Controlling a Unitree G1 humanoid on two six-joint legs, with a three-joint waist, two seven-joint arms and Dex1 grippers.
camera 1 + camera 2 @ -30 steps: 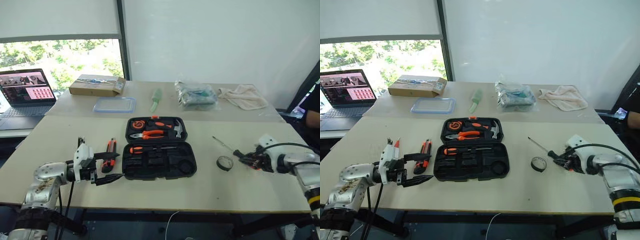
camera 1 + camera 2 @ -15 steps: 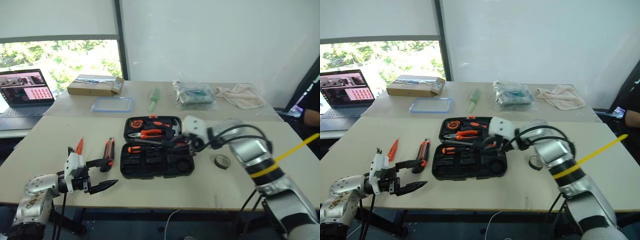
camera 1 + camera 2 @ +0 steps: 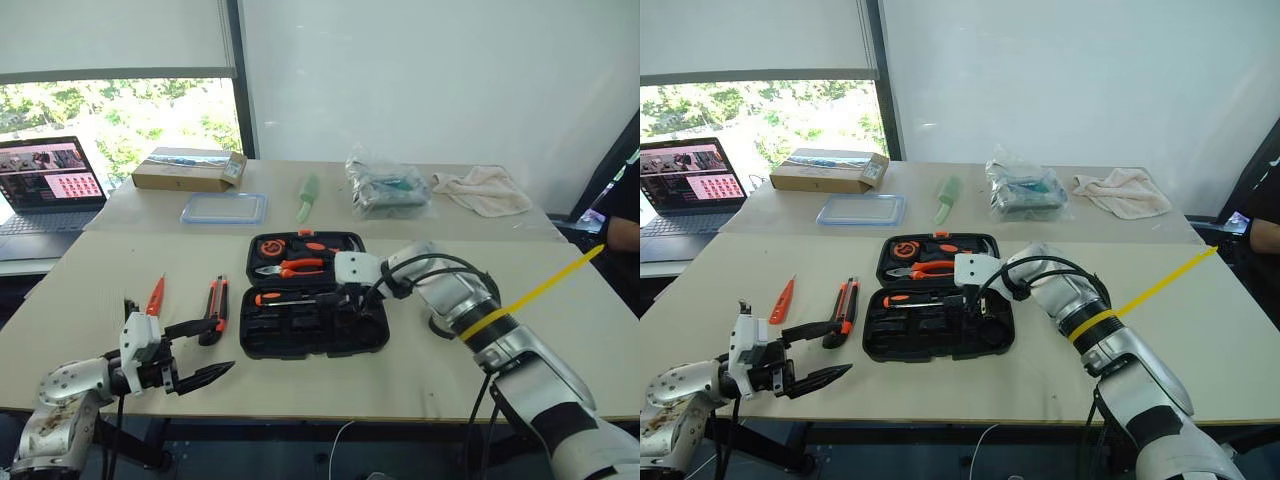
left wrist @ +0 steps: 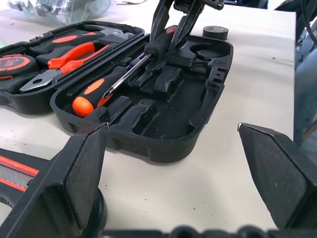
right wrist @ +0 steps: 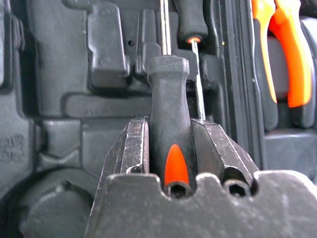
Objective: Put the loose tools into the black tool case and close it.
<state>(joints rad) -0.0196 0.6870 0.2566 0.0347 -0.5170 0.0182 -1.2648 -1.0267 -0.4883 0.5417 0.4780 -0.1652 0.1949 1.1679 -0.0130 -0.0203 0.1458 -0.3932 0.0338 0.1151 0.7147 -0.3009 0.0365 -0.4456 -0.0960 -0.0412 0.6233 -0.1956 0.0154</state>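
The black tool case (image 3: 375,335) lies open mid-table. My right gripper (image 5: 168,134) is shut on the black handle of a screwdriver (image 5: 168,94), held low over the case's front half with its shaft pointing into the slots. Another orange-and-black screwdriver (image 3: 275,297) lies in the case. Left of the case, the utility knife (image 3: 216,303) and the orange tester screwdriver (image 3: 155,294) rest on the table. The tape roll (image 4: 215,32) sits right of the case. My left gripper (image 3: 212,350) hovers open near the table's front left, short of the knife.
Orange pliers (image 3: 295,268), a round tape measure (image 3: 272,247) and a hammer sit in the case's lid half. Behind stand a blue-rimmed container (image 3: 225,208), a cardboard box (image 3: 190,168), a laptop (image 3: 45,185), a plastic bag (image 3: 388,188) and a cloth (image 3: 485,190). A person (image 3: 625,230) sits at the far right.
My right arm swung left from the table's right side, carrying the screwdriver over the open case and turning its gripper downward. My left gripper drew back slightly and stayed open.
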